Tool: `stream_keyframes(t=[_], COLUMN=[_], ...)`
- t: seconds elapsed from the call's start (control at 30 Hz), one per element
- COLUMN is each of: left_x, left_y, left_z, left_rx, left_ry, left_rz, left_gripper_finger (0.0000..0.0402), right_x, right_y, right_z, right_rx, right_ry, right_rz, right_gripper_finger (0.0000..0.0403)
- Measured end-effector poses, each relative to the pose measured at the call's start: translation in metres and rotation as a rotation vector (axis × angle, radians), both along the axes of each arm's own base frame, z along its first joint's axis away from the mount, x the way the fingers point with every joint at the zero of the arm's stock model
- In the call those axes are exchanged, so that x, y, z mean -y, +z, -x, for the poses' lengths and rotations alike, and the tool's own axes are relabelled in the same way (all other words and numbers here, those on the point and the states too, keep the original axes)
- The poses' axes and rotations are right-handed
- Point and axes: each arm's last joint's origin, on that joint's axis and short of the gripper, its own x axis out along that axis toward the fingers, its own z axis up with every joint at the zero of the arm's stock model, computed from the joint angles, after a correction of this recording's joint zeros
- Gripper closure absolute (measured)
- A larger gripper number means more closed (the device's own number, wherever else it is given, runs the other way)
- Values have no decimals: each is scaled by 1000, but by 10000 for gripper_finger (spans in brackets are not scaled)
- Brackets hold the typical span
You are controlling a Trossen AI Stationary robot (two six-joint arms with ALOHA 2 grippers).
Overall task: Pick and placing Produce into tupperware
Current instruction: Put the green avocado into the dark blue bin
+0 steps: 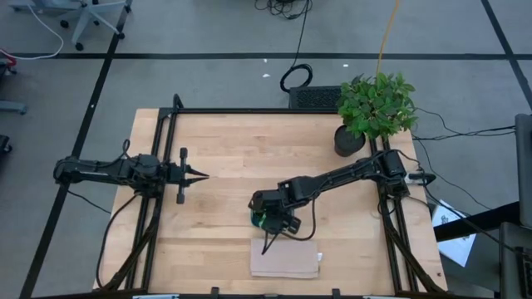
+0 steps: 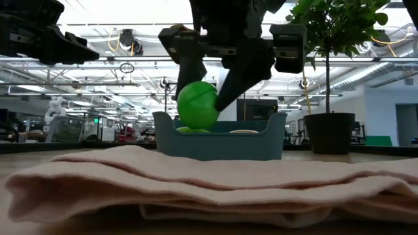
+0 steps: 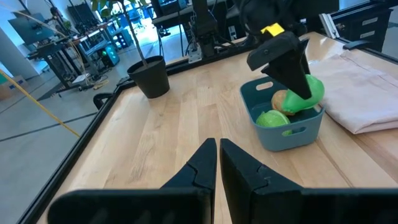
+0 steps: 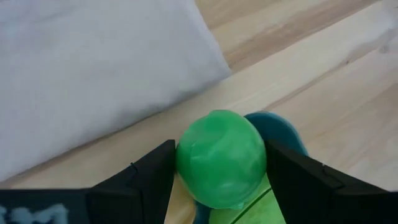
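The teal-blue tupperware (image 2: 219, 140) stands on the table just beyond the tan cloth; it also shows in the left wrist view (image 3: 283, 127) and the high view (image 1: 258, 218). A lime-green piece (image 3: 272, 118) and a yellow-orange piece (image 3: 283, 99) lie inside it. My right gripper (image 1: 268, 223) is shut on the bright green ball (image 2: 198, 104) at the tupperware's rim on the cloth side. My left gripper (image 1: 202, 174) is shut and empty at the table's left, pointing toward the tupperware. My right gripper pinches the bright green ball's two opposite sides (image 4: 186, 155) between its two fingers (image 4: 149, 177). The fingers slant down from above. The ball is lifted clear, over the tupperware's corner (image 4: 277, 127) on the cloth side, its underside about level with the rim.
The folded tan cloth (image 1: 285, 259) lies at the table's near edge, right beside the tupperware. A potted leafy plant (image 1: 374, 108) stands at the far right corner. Bare wood lies between my left gripper and the tupperware.
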Motion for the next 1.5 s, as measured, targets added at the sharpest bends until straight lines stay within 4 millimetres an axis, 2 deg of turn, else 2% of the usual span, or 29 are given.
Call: stream_keyframes(t=[0.4, 0.8, 1.1, 1.5], left_x=[0, 0, 0, 0], left_y=[0, 0, 0, 0], left_z=[0, 0, 0, 0], left_rx=[-1, -1, -1, -1], left_ry=[1, 1, 1, 1], left_rz=[2, 2, 6, 6], left_gripper_finger=[376, 376, 376, 376], right_x=[4, 2, 14, 20], right_y=[0, -12, -12, -13], right_z=[-2, -5, -7, -7], right_rx=[-11, -61, -94, -112], right_ry=[-59, -125, -247, -286], right_rz=[-25, -55, -97, -107], right_gripper_finger=[192, 192, 192, 192])
